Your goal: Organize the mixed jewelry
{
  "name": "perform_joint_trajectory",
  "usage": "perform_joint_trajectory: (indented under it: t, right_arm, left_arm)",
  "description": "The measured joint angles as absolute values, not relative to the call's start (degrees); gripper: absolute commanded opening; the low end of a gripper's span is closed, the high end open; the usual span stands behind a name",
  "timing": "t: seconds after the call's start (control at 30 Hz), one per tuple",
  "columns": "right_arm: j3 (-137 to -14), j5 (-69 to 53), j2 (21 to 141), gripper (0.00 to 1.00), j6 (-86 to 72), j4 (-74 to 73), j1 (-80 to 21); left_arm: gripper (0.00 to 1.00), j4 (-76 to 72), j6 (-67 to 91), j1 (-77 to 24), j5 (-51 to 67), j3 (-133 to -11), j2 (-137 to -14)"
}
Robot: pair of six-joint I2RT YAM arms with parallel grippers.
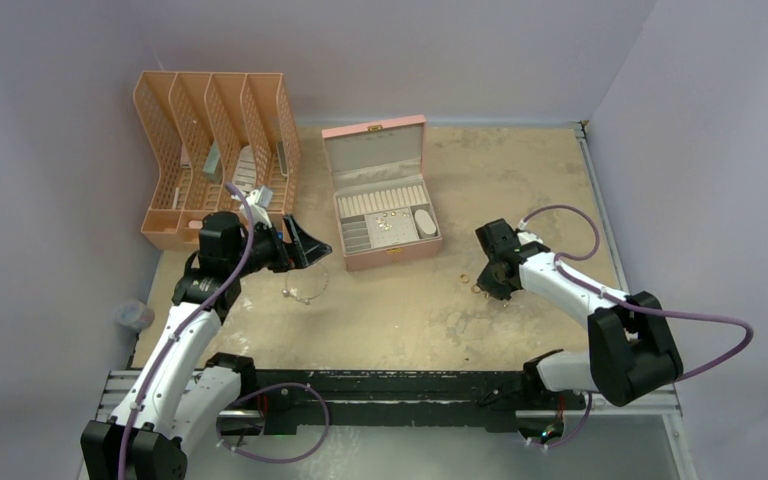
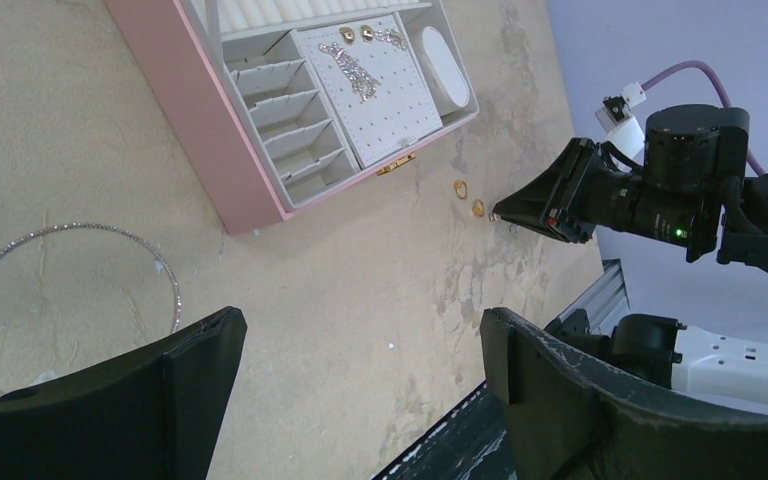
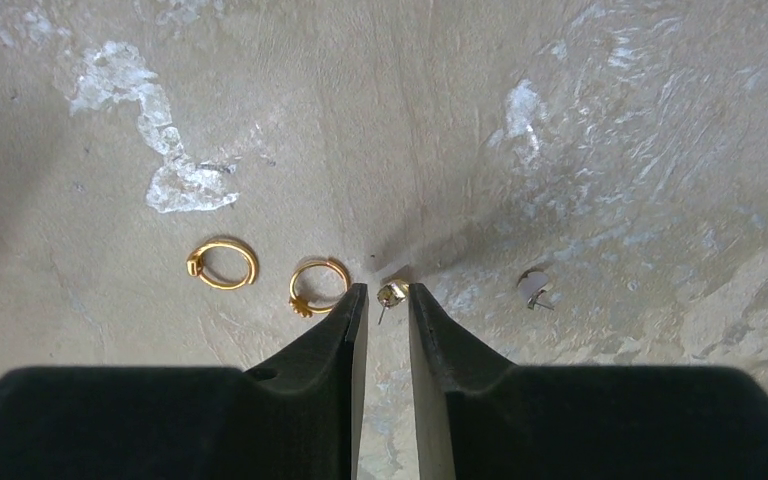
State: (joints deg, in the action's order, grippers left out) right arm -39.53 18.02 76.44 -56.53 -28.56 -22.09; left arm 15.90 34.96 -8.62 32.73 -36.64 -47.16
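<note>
A thin silver loop [image 1: 305, 291] [image 2: 110, 231] lies on the tan table, left of the pink jewelry box [image 1: 395, 253] [image 2: 190, 120], which is open with small pieces on its white pad. My left gripper [image 1: 312, 245] [image 2: 360, 318] hovers wide open and empty well above the loop. Two gold rings [image 3: 196, 266] [image 3: 300, 303] lie right of the box. My right gripper [image 1: 482, 288] [image 3: 387, 290] is down on the table beside them. Its jaws stand narrowly apart around a tiny stud earring [image 3: 392, 292], with a sliver of gap on the left. Another earring [image 3: 534, 291] lies further right.
An orange file organizer [image 1: 215, 150] stands at the back left. A small clear cup [image 1: 132, 316] sits at the table's left edge. The black rail [image 1: 390, 385] with both arm bases runs along the near edge. Purple walls close in the back and both sides.
</note>
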Motion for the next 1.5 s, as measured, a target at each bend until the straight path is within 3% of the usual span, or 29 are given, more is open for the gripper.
perform_joint_trajectory:
  t: [0.5, 0.87, 1.03, 1.2, 1.5]
  right_arm:
    - [-39.5, 16.8, 76.5, 0.09, -55.9, -28.5, -22.5]
    - [-39.5, 16.4, 76.5, 0.19, -55.8, -28.4, -22.6]
    - [-39.5, 15.3, 76.5, 0.14, -55.5, -28.3, -22.6]
    - [-39.5, 15.0, 76.5, 0.01, -55.2, -28.1, -22.6]
    - [-39.5, 15.5, 76.5, 0.0, -54.5, -27.9, -22.6]
  left_arm:
    - [0.88, 15.9, 35.4, -8.6, 32.8, -36.6, -47.3]
    - [0.88, 15.9, 35.5, -8.6, 32.8, -36.6, -47.3]
    - [0.88, 15.9, 35.4, -8.6, 32.7, -36.6, -47.3]
    - [0.88, 15.9, 35.4, -8.6, 32.5, -36.6, -47.4]
    - [0.88, 16.1, 35.4, -8.6, 31.5, -36.6, -47.4]
